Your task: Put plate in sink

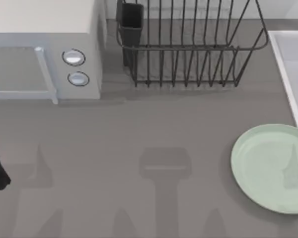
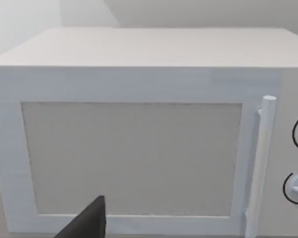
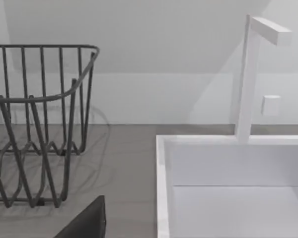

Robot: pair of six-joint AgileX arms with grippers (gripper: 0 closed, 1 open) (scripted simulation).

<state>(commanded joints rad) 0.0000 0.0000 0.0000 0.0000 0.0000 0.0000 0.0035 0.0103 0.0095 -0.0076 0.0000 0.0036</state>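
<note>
Plainly, the plate (image 1: 272,168) lies flat on the table (image 1: 139,139) just beside the sink (image 1: 288,74), its far edge cut off by the frame.
No writing is readable on the microwave (image 1: 44,49), which stands beside the dish rack (image 1: 188,54). Dark parts of the left gripper (image 2: 87,223) and right gripper (image 3: 87,220) show; I cannot tell how their fingers stand.

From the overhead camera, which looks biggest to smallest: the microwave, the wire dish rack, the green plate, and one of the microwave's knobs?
1. Dish rack
2. Microwave, cut off by the picture's edge, so these two are unsure
3. Plate, partly cut off
4. Knob, clearly smallest
</note>
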